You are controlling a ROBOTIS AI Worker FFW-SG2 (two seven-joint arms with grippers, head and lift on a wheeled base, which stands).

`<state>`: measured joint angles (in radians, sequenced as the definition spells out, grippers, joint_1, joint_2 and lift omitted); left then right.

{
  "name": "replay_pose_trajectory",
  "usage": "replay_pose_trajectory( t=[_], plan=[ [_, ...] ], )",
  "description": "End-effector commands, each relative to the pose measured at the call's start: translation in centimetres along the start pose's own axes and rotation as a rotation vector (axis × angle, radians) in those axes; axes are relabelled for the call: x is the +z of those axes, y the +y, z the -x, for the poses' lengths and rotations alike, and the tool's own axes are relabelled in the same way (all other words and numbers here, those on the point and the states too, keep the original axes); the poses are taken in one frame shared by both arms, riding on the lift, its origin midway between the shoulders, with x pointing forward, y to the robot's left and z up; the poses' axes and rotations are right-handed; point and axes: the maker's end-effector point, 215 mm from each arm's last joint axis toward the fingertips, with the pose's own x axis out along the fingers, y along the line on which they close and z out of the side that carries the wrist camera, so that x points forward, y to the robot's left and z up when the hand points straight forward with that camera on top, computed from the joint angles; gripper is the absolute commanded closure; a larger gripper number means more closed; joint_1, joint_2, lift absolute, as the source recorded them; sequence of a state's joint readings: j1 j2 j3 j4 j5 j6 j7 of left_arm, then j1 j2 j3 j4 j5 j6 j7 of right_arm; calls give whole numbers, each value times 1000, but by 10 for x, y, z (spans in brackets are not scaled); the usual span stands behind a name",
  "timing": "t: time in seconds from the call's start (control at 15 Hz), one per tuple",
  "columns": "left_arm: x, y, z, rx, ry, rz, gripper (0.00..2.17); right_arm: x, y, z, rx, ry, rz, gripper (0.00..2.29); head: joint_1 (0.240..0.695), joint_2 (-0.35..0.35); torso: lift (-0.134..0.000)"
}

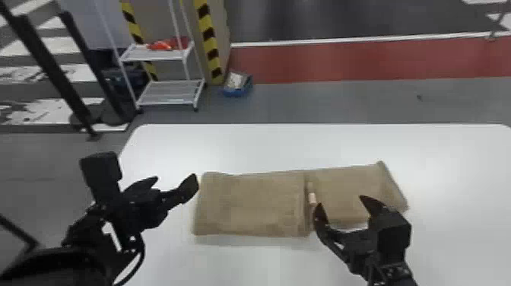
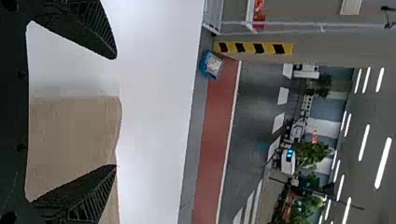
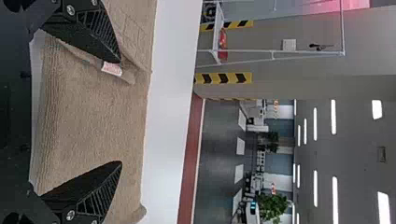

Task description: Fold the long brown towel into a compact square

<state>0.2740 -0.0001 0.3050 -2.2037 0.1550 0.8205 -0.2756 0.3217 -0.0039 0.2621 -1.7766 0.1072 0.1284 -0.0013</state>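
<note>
The brown towel (image 1: 251, 203) lies on the white table, its left part folded over in a thicker layer and its right part a thinner flap, with a small pale tag (image 1: 312, 198) by the fold edge. Left of the towel my left gripper (image 1: 172, 181) is open and holds nothing. My right gripper (image 1: 340, 211) stands open over the towel's right part, near the front edge. In the left wrist view the towel (image 2: 72, 140) shows behind the left gripper (image 2: 116, 112). The right wrist view has the right gripper (image 3: 121, 112) spread above the towel (image 3: 93, 116), one finger beside the tag (image 3: 112, 69).
The white table (image 1: 266, 146) extends behind and to the right of the towel. Beyond its far edge stand a white shelf rack (image 1: 167, 93) and a blue bin (image 1: 237, 86) on the floor, near a striped yellow and black post (image 1: 208, 38).
</note>
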Motion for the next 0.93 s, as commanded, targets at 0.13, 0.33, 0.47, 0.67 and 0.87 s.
replay_pose_trajectory(
  t=[0.13,0.33,0.47,0.67,0.87],
  plan=[
    [5,92,50,89,-112,86,36,-17,54,-34,105,44,36,113,695,345,-108],
    [-2,113,65,92,-124,98,36,-32,63,-44,127,75,57,113,695,350,-108],
    [-10,115,63,87,-114,106,36,-33,63,-44,128,78,57,113,695,350,-108],
    [-15,112,62,74,-105,112,36,-33,63,-45,127,74,50,113,695,350,-108],
    [-17,109,60,68,-102,112,36,-17,64,-46,133,25,46,113,695,350,-108]
  ],
)
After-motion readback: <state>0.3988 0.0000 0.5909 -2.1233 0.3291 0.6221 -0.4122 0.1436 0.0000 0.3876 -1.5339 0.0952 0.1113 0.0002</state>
